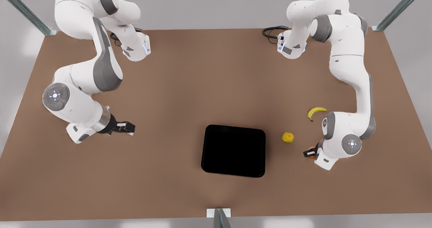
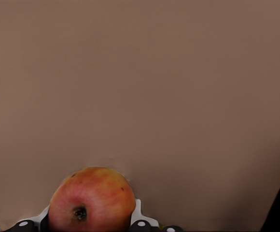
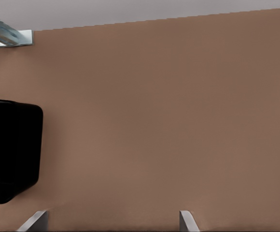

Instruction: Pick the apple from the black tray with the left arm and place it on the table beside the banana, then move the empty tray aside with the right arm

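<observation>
The apple [image 2: 91, 200], red and yellow, sits between the fingers of my left gripper [image 2: 82, 225], which is shut on it. In the front view that gripper [image 1: 308, 152] is low over the table at the front view's right, with a sliver of the apple [image 1: 313, 155] showing under the wrist. The banana [image 1: 315, 112] lies a little farther back, beside that arm. The black tray [image 1: 234, 150] lies empty at the table's centre front. My right gripper [image 1: 130, 127] is open, well off to the front view's left of the tray [image 3: 9, 150].
A yellow-orange round fruit [image 1: 287, 137] lies between the tray and the left gripper. Both arm bases stand at the far edge of the brown table [image 1: 189, 86]. A metal post [image 1: 218, 218] stands at the front edge.
</observation>
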Robot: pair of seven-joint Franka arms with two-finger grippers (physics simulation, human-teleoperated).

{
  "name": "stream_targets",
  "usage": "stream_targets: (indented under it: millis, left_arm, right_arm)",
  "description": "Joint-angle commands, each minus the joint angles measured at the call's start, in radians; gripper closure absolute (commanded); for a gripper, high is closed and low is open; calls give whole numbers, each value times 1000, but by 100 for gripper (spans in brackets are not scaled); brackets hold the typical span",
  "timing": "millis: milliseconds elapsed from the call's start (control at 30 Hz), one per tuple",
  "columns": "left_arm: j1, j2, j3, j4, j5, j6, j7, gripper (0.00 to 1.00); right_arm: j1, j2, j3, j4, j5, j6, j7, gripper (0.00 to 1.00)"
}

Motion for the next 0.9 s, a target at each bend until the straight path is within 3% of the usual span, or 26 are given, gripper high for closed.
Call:
stream_targets:
  millis: [0, 100, 167, 200, 367, 433, 500, 600, 867]
  left_arm:
    - [9, -62, 2, -109, -11, 162, 744, 39]
    - [5, -76, 0, -246, -10, 286, 703, 39]
    - [0, -63, 0, -246, -10, 288, 693, 31]
    - [0, -60, 0, -246, -8, 288, 693, 0]
    - [0, -114, 0, -230, -5, 225, 634, 0]
    - [9, -325, -1, -132, -154, -126, 342, 0]
    - [28, -548, 23, -276, -146, -192, 336, 0]
    - [23, -490, 29, -177, -96, -200, 330, 0]
    - [23, -479, 29, -178, -94, -200, 281, 0]
  right_arm:
    - [33, 20, 43, 9, -5, 44, 658, 0]
    - [111, 164, 32, 141, -30, 98, 819, 0]
    - [159, 216, 29, 175, -61, 164, 925, 0]
    - [182, 230, 28, 175, -65, 194, 965, 0]
    - [254, 274, 37, 173, -68, 316, 977, 0]
    - [269, 303, 42, 172, -96, 325, 983, 0]
    - [288, 333, 45, 169, -97, 402, 1006, 0]
    - [309, 389, 46, 173, -97, 452, 954, 0]
    - [314, 455, 72, 175, -117, 541, 888, 0]
